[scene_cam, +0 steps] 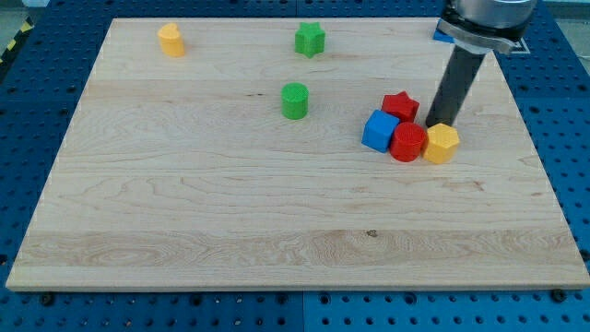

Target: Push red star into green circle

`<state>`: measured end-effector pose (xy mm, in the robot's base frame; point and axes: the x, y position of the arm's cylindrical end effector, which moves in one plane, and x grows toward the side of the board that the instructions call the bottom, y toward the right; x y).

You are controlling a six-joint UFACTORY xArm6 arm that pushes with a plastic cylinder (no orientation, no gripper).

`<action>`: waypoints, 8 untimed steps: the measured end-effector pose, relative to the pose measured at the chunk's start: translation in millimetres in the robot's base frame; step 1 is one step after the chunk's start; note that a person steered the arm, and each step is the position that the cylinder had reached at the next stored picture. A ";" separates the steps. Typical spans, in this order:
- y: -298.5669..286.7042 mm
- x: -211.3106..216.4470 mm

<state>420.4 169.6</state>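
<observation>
Wooden board (pixel 184 212) on blue bench | red star (pixel 400 105) right of centre, well apart from green circle (pixel 294 100) | my tip (pixel 431 125) seemingly beside star, no claw fitted | you still have the whole push left.

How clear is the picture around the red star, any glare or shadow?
Camera view: sharp, evenly lit, no glare on the board; only faint shadows under the blocks; red star and green circle crisp; my tip sits just right of the star.

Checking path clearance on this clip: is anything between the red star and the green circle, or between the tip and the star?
Nothing visible blocks either. My tip sits just right of the red star, and bare board runs from it left to the green circle.
</observation>
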 end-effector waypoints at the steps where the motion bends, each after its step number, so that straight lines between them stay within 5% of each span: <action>1: -27.1 -11.4; 8: -83.4 -36.8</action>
<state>383.5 86.2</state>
